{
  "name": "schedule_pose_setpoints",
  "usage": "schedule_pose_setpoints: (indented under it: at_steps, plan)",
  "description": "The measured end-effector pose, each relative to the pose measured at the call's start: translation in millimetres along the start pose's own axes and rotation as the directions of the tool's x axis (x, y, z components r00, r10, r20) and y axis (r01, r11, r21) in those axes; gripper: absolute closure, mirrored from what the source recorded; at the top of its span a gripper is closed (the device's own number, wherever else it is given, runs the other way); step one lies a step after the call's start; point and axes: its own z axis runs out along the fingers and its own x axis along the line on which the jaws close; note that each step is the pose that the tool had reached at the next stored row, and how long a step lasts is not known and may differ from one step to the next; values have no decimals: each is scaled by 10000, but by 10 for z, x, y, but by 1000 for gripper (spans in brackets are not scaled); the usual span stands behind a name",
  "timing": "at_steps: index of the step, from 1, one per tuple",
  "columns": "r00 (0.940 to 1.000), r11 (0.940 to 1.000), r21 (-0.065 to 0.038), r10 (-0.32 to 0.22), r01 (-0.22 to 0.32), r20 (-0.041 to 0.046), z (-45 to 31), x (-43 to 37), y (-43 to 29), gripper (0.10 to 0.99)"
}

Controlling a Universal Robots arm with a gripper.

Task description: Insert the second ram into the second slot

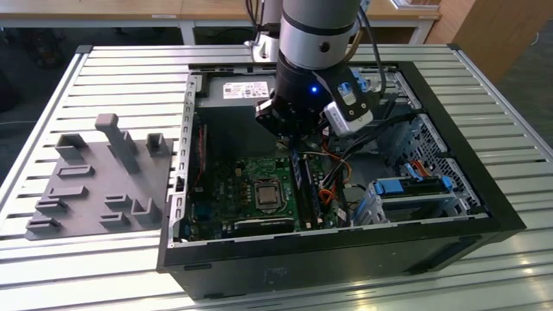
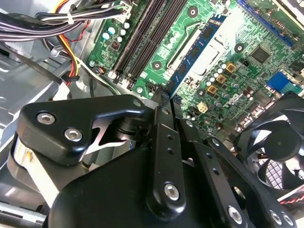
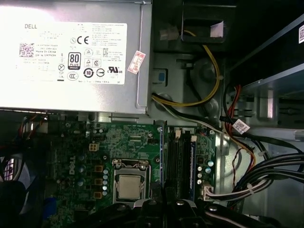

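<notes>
The gripper (image 2: 164,97) is closed narrow on the second ram (image 2: 197,47). In the second wrist view the black fingers (image 2: 164,142) meet on the near end of the thin blue stick, which runs away from the fingertips with its dark chips facing the camera.

In the first wrist view the gripper (image 3: 164,206) holds the same stick edge-on. There the second ram (image 3: 161,156) appears as a thin blue line at the edge of the slot bank (image 3: 176,161), on the side towards the processor socket (image 3: 129,185). The stick lies parallel to the slots. Whether its lower edge has entered a slot cannot be determined.

Another blue stick (image 3: 193,161) stands at the far side of the same bank.

In the second wrist view the slot bank (image 2: 147,33) lies just beside the held stick. A cable bundle (image 2: 71,23) runs beyond the bank, and a black fan (image 2: 280,142) sits on the opposite side.

In the exterior view the gripper (image 1: 292,139) hangs inside the open computer case (image 1: 346,246), above the green motherboard (image 1: 233,188). The power supply (image 1: 237,91) sits behind it. The case rests on a slatted table (image 1: 129,65), with a grey fixture tray (image 1: 95,175) to the exterior view's left.
</notes>
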Motion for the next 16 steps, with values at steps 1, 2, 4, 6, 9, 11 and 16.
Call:
schedule_pose_setpoints:
  at_steps: [1, 2, 4, 6, 9, 11, 16]
  plan:
    - [10000, 10000, 10, 6, -6, -2, 5, 0, 0, 949]
    - [10000, 10000, 11, 13, -13, -1, 9, 0, -1, 949]
    - [10000, 10000, 12, 15, -15, -1, 13, 1, -4, 949]
    - [10000, 10000, 11, 16, -16, -1, 27, 0, -27, 949]
    - [10000, 10000, 10, 30, -30, 0, 39, 2, -91, 949]
    - [10000, 10000, 12, 39, -39, 0, 48, 2, -130, 949]
    - [10000, 10000, 9, 98, -98, 3, 122, -19, -153, 949]
